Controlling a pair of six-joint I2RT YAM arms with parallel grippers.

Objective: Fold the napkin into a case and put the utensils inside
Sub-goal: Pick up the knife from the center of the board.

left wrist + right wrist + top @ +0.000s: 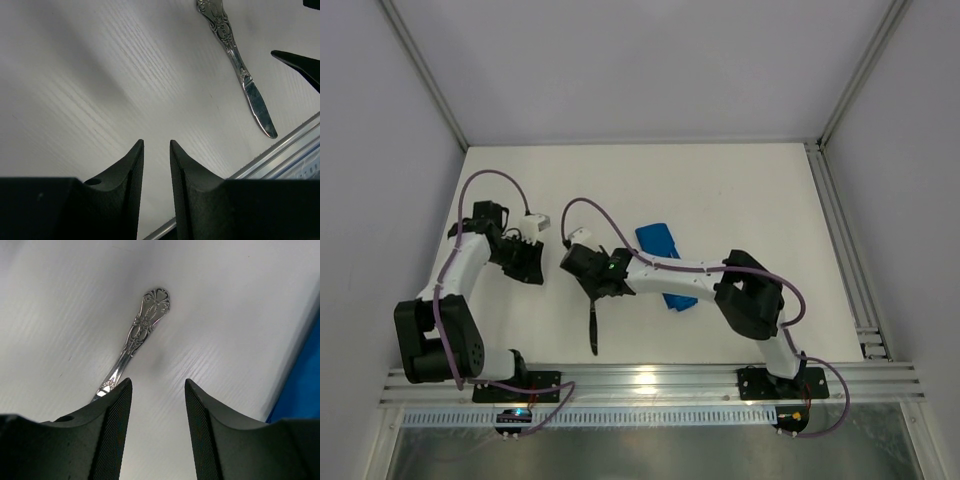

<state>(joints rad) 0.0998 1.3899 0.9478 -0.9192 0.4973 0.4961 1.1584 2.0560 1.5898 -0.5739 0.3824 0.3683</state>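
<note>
Right gripper [158, 385]: jaws half apart, empty, knife [145, 322] handle just ahead. Left gripper [156, 144]: narrow gap, empty. Blue case [657, 242] beneath right arm.

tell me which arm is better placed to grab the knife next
Right, probably. The right gripper hangs open over the handle end of the knife; the left gripper is farther off to the side, its jaws narrow and empty.

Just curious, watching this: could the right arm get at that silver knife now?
Probably yes. The right gripper sits open right by the knife handle, with only bare table between; a small sideways shift looks enough.
</note>
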